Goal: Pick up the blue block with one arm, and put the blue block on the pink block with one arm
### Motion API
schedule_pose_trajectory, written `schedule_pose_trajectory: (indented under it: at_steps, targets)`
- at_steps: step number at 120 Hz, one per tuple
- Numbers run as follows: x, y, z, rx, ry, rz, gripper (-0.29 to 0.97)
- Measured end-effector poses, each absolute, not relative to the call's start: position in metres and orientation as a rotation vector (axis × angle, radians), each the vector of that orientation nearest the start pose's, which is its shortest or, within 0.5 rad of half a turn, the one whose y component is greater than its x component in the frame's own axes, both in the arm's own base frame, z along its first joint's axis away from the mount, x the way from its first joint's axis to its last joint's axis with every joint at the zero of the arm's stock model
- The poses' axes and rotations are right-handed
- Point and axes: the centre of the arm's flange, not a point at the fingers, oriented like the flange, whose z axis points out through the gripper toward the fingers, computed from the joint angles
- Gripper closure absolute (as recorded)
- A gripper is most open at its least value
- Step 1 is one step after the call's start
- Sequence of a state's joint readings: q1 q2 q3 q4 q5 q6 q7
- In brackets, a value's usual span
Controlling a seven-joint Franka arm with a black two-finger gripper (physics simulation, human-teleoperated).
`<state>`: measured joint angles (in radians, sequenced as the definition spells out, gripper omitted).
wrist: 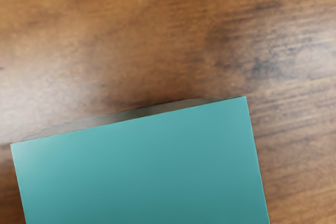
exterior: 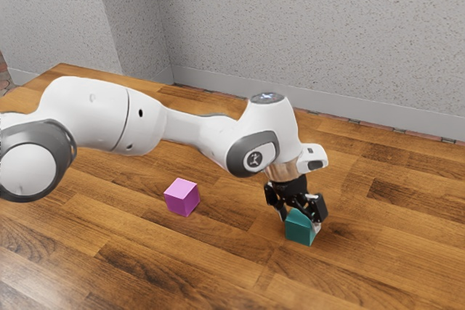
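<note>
step: grasp | gripper [exterior: 294, 207] comes straight down over the blue block [exterior: 300, 228] for a clean lift — clamped or apart, I cannot tell | block sits on the wooden floor [exterior: 378, 252], well apart from the pink block [exterior: 182, 197] — toward the exterior view's right

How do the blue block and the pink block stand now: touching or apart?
Apart. The exterior view shows it plainly: a stretch of bare wooden surface lies between the pink block and the blue block.
</note>
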<state>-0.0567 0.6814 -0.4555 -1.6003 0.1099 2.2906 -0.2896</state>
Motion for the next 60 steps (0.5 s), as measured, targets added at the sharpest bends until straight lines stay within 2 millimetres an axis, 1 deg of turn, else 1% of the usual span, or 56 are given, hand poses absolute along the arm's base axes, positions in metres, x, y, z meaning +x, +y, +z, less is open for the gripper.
schedule_pose_trajectory:
  at_steps: [12,28,60]
  targets:
    - [0.6348,-0.3004,0.2648,-3.338,0.315,0.009,0.00]
    - [0.6366,-0.3003,0.2643,-3.336,0.318,-0.004,0.02]
    - [0.6373,-0.3002,0.2651,-3.330,0.322,-0.016,0.18]
